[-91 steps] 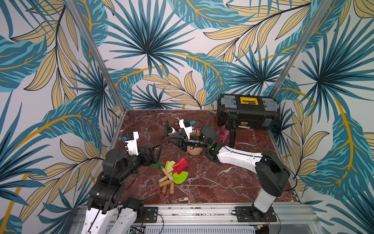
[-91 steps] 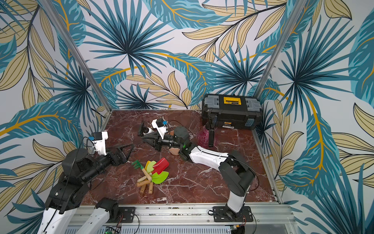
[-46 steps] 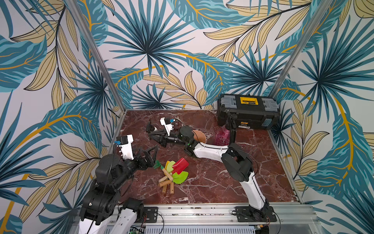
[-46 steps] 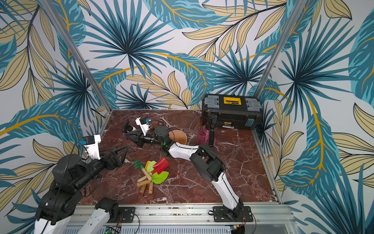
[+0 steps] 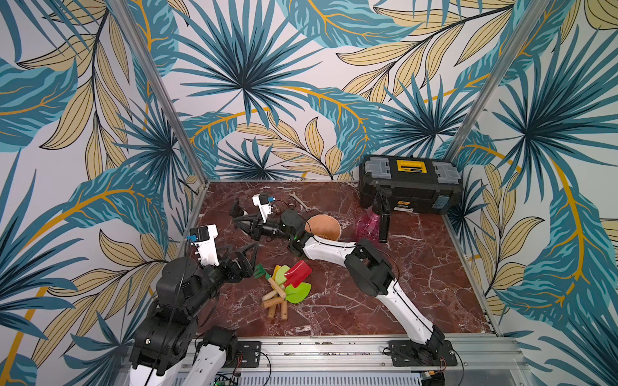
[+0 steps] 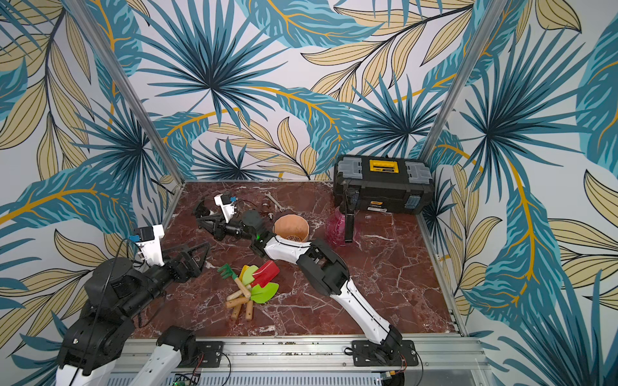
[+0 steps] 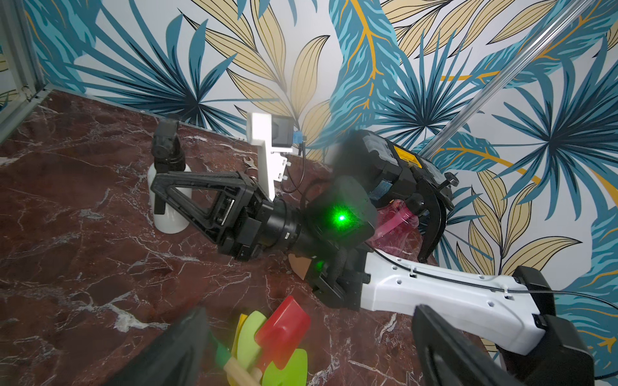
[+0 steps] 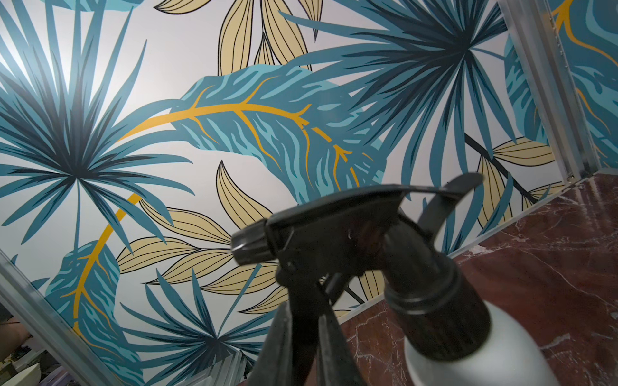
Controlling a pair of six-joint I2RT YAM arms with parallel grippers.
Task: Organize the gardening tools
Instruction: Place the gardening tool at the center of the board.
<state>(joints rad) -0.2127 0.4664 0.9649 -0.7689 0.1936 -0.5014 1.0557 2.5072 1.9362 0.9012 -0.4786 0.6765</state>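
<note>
In the left wrist view the left gripper [image 7: 309,312] is just two blurred fingers [image 7: 174,351] cut off by the edge, which also crops the handles of the tools [image 7: 284,327]. There the right arm [image 7: 434,300] hides most of the pot [image 7: 296,264], part of the pink sprayer [image 7: 398,220] and part of the blurred toolbox [image 7: 404,160]. In the right wrist view the white bottle [image 8: 485,351] is cropped and its head blurred, like the right gripper [image 8: 306,320] closed on its trigger. In both top views that gripper hides most of the bottle's body. The fittings [image 5: 293,204] are too small to identify.

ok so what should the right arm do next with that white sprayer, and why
Probably set it down on the table, then open the right gripper and let go: it is shut on the trigger of the white sprayer, which looks upright but is still held up off the marble table.
</note>
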